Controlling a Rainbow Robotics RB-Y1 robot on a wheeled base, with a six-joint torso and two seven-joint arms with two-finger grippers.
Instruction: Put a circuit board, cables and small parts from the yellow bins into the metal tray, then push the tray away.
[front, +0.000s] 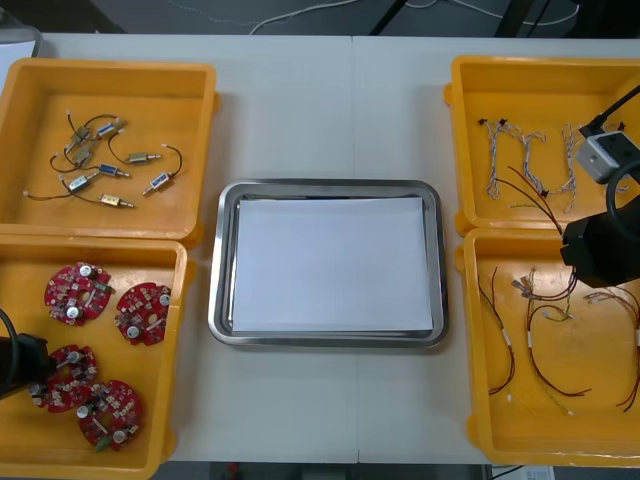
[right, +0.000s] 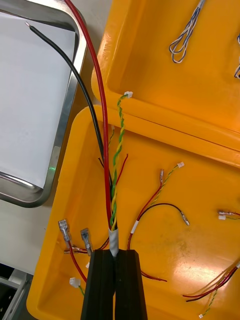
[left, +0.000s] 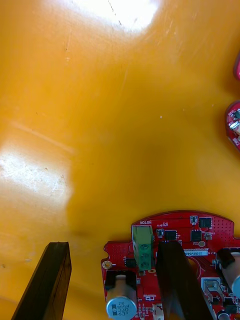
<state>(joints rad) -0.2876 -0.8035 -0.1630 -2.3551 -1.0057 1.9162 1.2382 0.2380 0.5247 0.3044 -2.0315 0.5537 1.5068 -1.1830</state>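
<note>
The pale surface (front: 300, 110) carries four moulded yellow bins (front: 110, 66), two along each side edge, and a shiny round-cornered metal tray (front: 225, 260), white inside, at its centre. The near-left corner bin holds round red circuit boards (front: 142, 312). They look rigid and light, and are studded with fragile components. The left gripper (left: 114, 247) hangs low over one, jaws apart astride its edge, probably the safest hold. Over the near-right bin, the right gripper (right: 117, 252) has its jaws clamped on the taped middle of a limp cable bundle (right: 112, 200) of red, black and twisted yellow-green wires, whose loose ends will likely dangle and snag. Small metal parts (front: 139, 158) lie in the far-left bin.
</note>
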